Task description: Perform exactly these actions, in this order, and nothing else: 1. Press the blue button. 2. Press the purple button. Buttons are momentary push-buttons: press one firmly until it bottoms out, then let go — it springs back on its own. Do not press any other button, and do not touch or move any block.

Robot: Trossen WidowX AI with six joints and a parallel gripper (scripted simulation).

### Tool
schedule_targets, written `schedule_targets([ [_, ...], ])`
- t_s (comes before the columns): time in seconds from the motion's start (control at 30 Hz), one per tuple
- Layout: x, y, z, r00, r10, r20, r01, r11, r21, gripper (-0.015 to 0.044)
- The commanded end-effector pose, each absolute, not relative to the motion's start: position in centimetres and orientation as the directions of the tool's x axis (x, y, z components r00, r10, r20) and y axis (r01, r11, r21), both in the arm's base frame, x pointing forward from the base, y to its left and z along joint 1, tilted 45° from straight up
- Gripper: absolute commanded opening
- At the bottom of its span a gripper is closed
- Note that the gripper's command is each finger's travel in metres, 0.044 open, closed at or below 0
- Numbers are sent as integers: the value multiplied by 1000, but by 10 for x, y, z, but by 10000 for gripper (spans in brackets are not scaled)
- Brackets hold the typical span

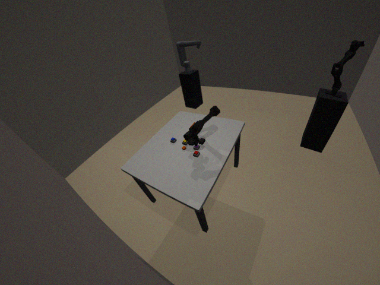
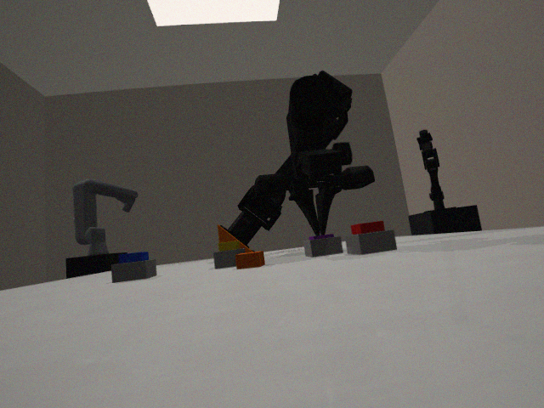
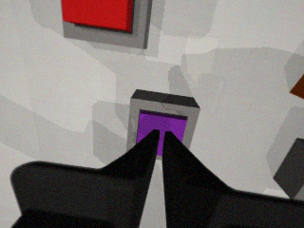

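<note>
jaws nearly closed, nothing between them | gripper [image 3: 160,134] tips down on purple button [image 3: 161,125], cap sunk almost level with its grey housing [image 2: 323,246] | red button [image 3: 97,13] at 11 o'clock of purple in the wrist view | blue button [image 2: 133,257] far at 9 o'clock, exterior view, on table [image 1: 165,171]

Checked all three views for writing: found none readable. No label or number on purple button [image 3: 161,131], red button [image 3: 97,12] or blue button [image 2: 133,257]. Gripper [image 3: 161,136] fingers plain black, unmarked. Table top [image 1: 171,171] plain, no signs. Pedestals in background too dark to tell.
</note>
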State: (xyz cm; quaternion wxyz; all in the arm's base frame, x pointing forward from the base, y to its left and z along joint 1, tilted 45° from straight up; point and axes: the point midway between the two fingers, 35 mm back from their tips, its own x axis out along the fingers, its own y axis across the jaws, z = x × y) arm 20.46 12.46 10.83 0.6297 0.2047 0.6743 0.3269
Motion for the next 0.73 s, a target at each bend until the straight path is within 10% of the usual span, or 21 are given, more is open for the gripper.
schedule_targets([
  [0.0, 205, 123, 110, -123, 688, -715, -135, 703, 699, 20],
  [0.23, 208, 102, 133, -127, 690, -713, -131, 701, 701, 20],
  [0.7, 226, 106, 221, -97, 692, -715, -64, 713, 698, 361],
])
